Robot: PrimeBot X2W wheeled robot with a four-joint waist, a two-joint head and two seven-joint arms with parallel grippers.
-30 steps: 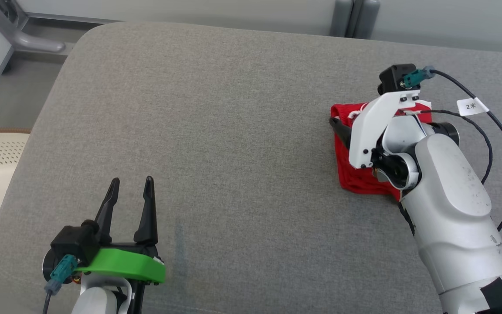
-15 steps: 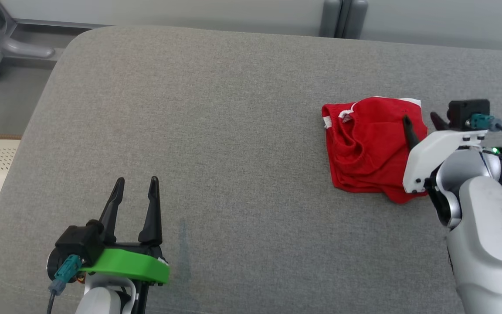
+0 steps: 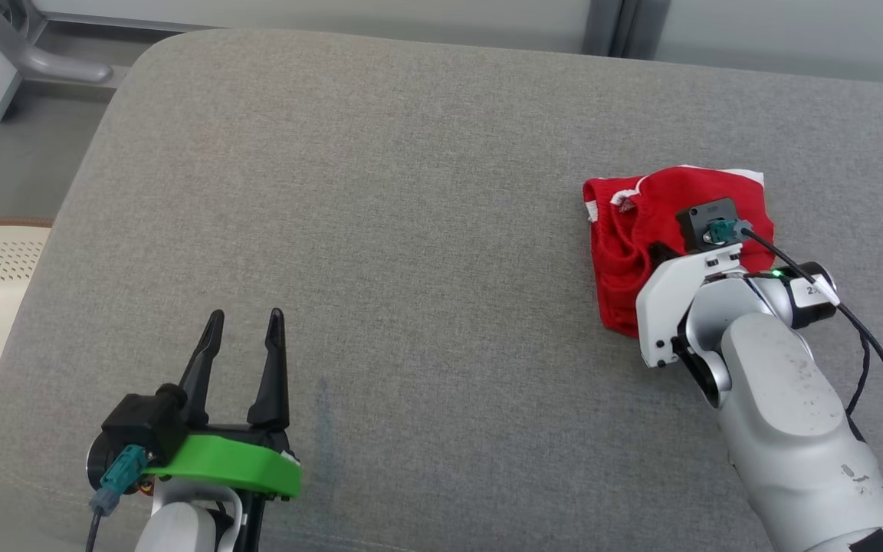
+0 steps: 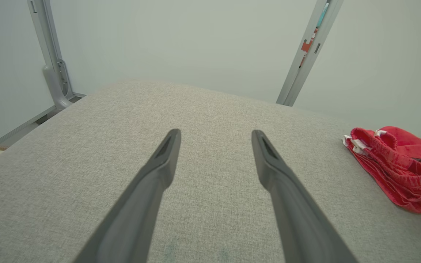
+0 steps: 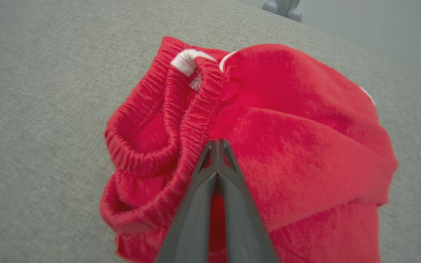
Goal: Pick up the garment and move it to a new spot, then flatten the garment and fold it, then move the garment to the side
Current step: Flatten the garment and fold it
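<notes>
The right gripper (image 5: 217, 141) has its two dark fingers pressed together, tips touching the red garment (image 5: 287, 120) just beside the gathered elastic waistband (image 5: 196, 109). It cannot be told whether a fold is caught between them. The garment lies folded on the right part of the gray surface (image 3: 380, 192), closer to the far edge than the near one. Its waistband side faces the left edge, with a white bit at the far-left corner. Its longer side seems to run from far edge to near edge, partly hidden by the arm. The left gripper (image 3: 246, 316) hovers spread and empty over the near-left corner.
</notes>
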